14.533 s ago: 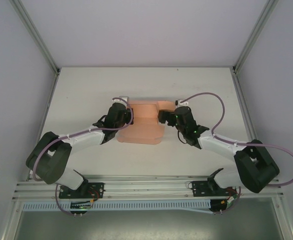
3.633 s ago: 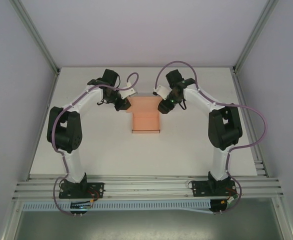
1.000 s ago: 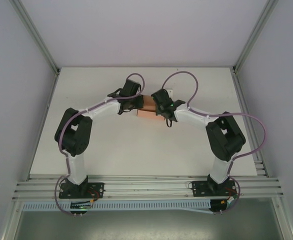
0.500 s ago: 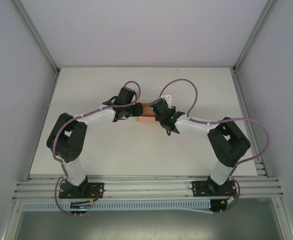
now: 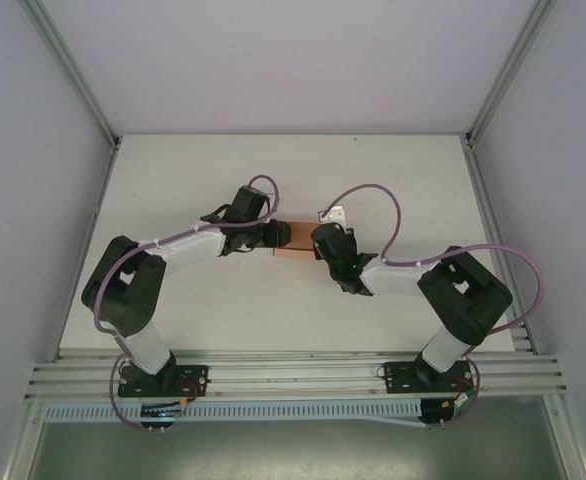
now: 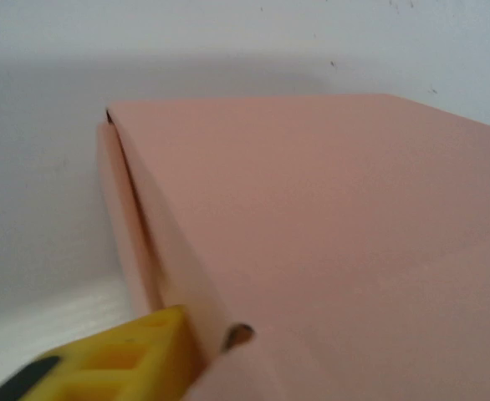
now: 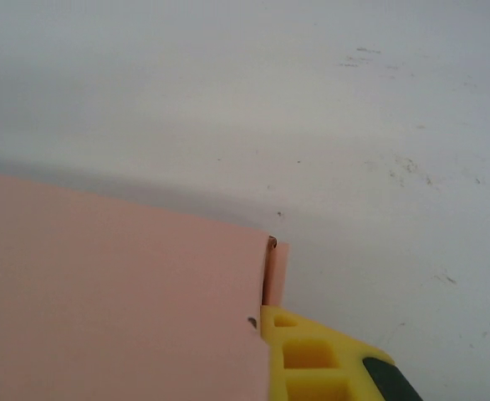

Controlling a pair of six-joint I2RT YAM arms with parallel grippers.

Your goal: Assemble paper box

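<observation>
**Left gripper at the box's left end: box drawn nearer, now folded shut**

Left gripper [image 5: 270, 236] sits against the left end of the small salmon-pink thin-card paper box [image 5: 295, 238], which lies mid-way across the white table [image 5: 173, 180]. In the left wrist view one yellow finger pad [image 6: 111, 368] touches the box's left side wall, just below the lid fold. The other finger is hidden, so I cannot tell how far the jaws stand apart or whether they clamp anything.

Change: compared with a second ago, the paper box and both grippers have come nearer to the arm bases, and both elbows are folded in lower. A few seconds back the card was a larger, half-open shape. It is now a compact rectangle with its lid flat.

Right gripper [image 5: 318, 243] is at the box's right end with its fingers closed together. In the right wrist view its yellow pad [image 7: 312, 363] lies beside the box corner, next to a narrow flap standing just outside the lid edge. I cannot tell whether any card is pinched.

Judgement: folding looks essentially done. The right corner flap and the slit along the left wall may still need tucking before release.
</observation>
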